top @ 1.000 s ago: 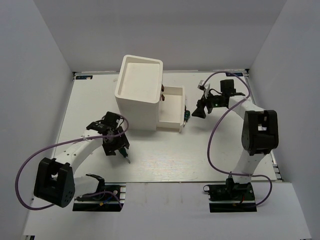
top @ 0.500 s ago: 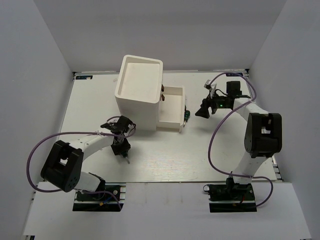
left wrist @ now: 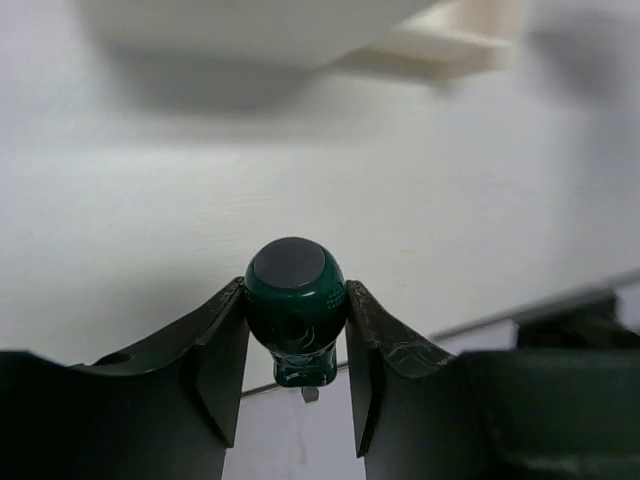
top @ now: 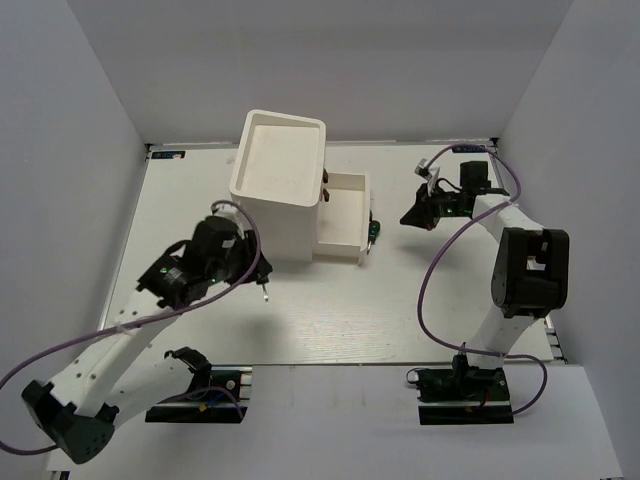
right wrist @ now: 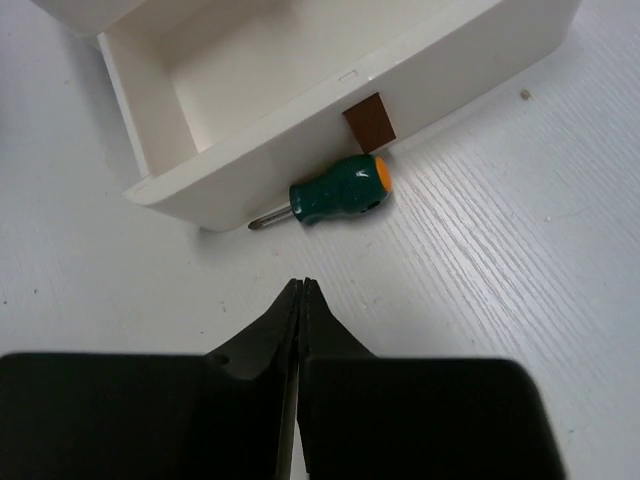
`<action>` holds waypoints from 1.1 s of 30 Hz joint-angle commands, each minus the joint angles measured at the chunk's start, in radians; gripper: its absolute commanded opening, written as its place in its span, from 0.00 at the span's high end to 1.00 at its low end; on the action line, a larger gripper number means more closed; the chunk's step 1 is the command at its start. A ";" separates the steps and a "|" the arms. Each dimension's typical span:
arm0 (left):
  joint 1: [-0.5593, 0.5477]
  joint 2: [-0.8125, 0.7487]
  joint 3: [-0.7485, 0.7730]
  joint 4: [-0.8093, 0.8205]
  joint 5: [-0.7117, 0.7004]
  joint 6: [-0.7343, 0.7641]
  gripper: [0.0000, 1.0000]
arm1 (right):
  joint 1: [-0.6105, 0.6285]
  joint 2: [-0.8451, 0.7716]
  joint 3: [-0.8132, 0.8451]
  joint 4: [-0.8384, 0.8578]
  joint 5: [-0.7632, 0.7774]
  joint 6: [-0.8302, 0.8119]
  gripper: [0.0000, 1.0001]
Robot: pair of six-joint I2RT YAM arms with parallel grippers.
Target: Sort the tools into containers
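Seen from above, a tall white cabinet (top: 278, 185) stands on a white tabletop (top: 340, 320) with one drawer (top: 340, 215) pulled out toward the right. The left pincer (left wrist: 296, 335) grips a stubby green-handled screwdriver (left wrist: 290, 290) by its handle (the dark cap faces the wrist camera), holding it in front of the cabinet, left of the open drawer. The right pincer (right wrist: 301, 300) is closed on nothing, fingers pressed together, near the drawer's front. A second green screwdriver (right wrist: 335, 195), orange-capped, lies on the tabletop against the drawer front, just beside its dark knob (right wrist: 368, 122).
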 commanded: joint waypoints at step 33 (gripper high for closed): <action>-0.177 1.205 1.258 0.064 -0.174 0.518 0.43 | -0.088 0.027 0.175 -0.269 0.085 -0.075 0.09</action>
